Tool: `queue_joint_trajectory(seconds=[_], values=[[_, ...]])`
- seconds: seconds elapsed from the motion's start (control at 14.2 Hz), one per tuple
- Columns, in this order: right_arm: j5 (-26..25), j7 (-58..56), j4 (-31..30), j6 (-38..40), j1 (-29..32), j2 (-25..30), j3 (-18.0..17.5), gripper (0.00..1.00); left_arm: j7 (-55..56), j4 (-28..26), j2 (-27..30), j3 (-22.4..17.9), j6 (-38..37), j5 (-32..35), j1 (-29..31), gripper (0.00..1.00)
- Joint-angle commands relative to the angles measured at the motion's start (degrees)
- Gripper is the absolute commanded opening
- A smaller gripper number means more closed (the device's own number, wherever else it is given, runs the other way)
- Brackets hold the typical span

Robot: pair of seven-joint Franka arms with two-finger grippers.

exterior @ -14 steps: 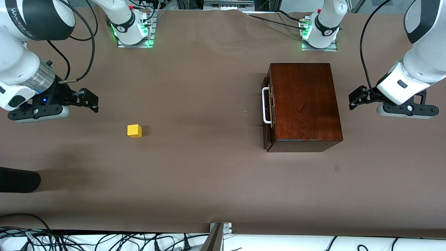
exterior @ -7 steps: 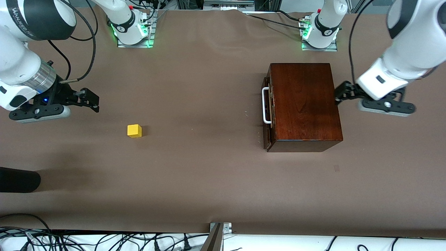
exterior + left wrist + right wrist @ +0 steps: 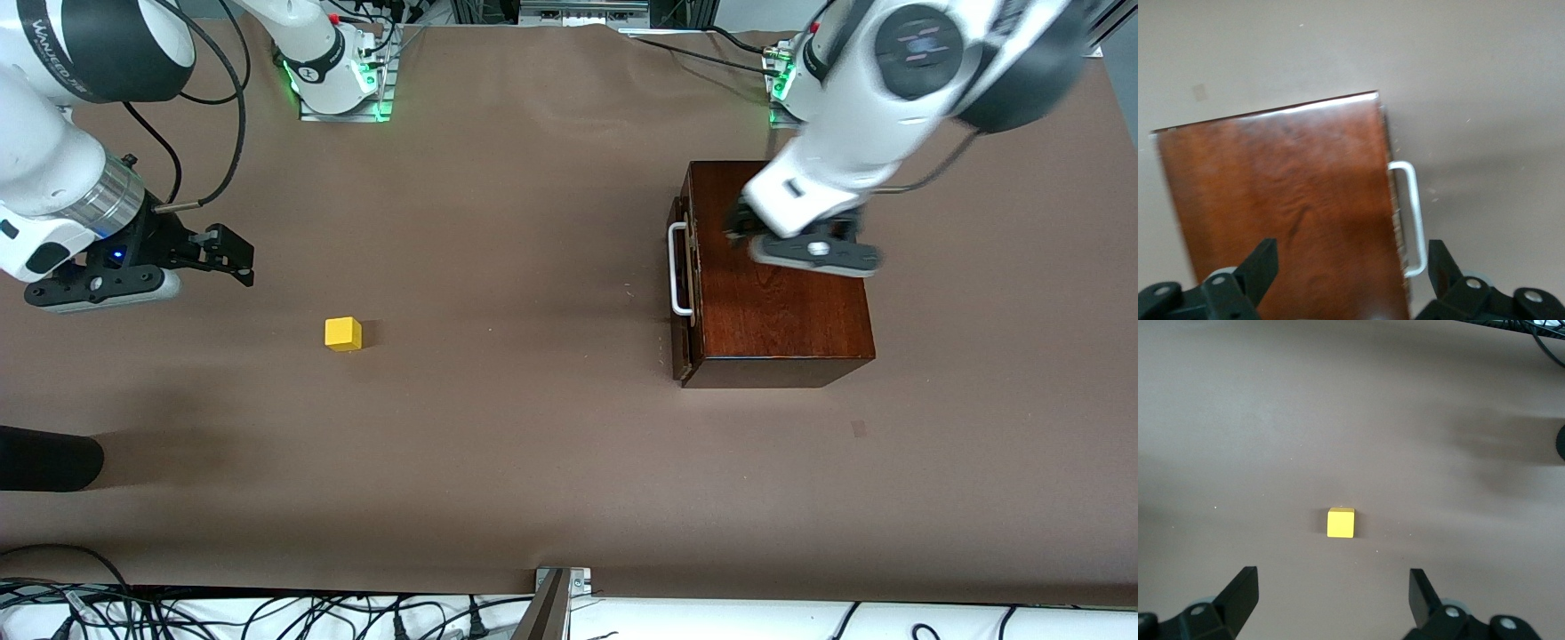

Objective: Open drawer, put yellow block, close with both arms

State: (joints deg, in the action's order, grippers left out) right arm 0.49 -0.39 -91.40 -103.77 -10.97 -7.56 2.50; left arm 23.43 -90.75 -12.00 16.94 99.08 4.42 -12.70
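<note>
The dark wooden box (image 3: 782, 302) stands toward the left arm's end of the table. Its drawer (image 3: 686, 267) looks pushed in, and its white handle (image 3: 679, 269) faces the right arm's end. My left gripper (image 3: 738, 227) hangs open over the box top, empty. The left wrist view shows the box top (image 3: 1285, 200) and the handle (image 3: 1413, 213) under that left gripper (image 3: 1351, 267). The yellow block (image 3: 343, 333) lies on the bare table toward the right arm's end. My right gripper (image 3: 233, 258) is open high above the table, well away from the block (image 3: 1341, 523), which lies ahead of that right gripper (image 3: 1331, 587).
A black rounded object (image 3: 44, 458) pokes in at the table edge by the right arm's end. Cables (image 3: 267, 613) and a metal bracket (image 3: 556, 596) line the edge nearest the front camera. The arm bases (image 3: 338, 80) (image 3: 813, 89) stand along the farthest edge.
The left arm has swung from beside the box, at its own end of the table, to over the box top. The right arm, block and box have barely moved.
</note>
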Motion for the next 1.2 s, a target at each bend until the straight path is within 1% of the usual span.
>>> queue_joint_trajectory(seconds=[0.0,0.07,0.21,0.42,0.56,0.78,0.92,1.13], values=[[0.3,-0.6,1.2,0.9,-0.1,-0.3,0.2,1.0,8.4,3.6,-5.8,0.0,2.5,4.0,-4.2,1.0],[0.0,-0.2,1.3,0.8,-0.2,-0.3,0.2,1.0,10.9,3.6,-7.4,0.0,3.9,5.4,-5.8,1.0],[0.0,0.2,1.2,0.9,-0.1,-0.3,0.2,1.0,14.0,3.1,-10.4,-0.2,4.5,9.2,-8.9,1.0],[0.7,-0.7,1.3,0.3,0.0,-2.0,0.3,1.0,19.5,2.2,-13.8,-0.2,4.5,10.3,-10.2,1.0],[0.7,-0.7,1.3,-0.1,0.2,-4.1,0.3,1.0,20.0,0.6,-14.2,-0.2,4.6,10.7,-10.9,1.0],[0.4,-0.6,1.3,-0.2,0.0,-4.7,0.4,1.0,22.3,-2.3,-14.1,0.0,5.0,10.8,-11.8,1.0],[0.6,-0.6,1.3,-0.4,0.0,-7.4,0.3,1.0,24.4,-5.0,-14.0,0.0,7.5,10.8,-12.7,1.0],[0.1,-0.7,1.3,-0.8,0.0,-9.0,0.3,1.0,25.9,-5.6,-14.8,0.0,8.3,11.9,-13.6,1.0]])
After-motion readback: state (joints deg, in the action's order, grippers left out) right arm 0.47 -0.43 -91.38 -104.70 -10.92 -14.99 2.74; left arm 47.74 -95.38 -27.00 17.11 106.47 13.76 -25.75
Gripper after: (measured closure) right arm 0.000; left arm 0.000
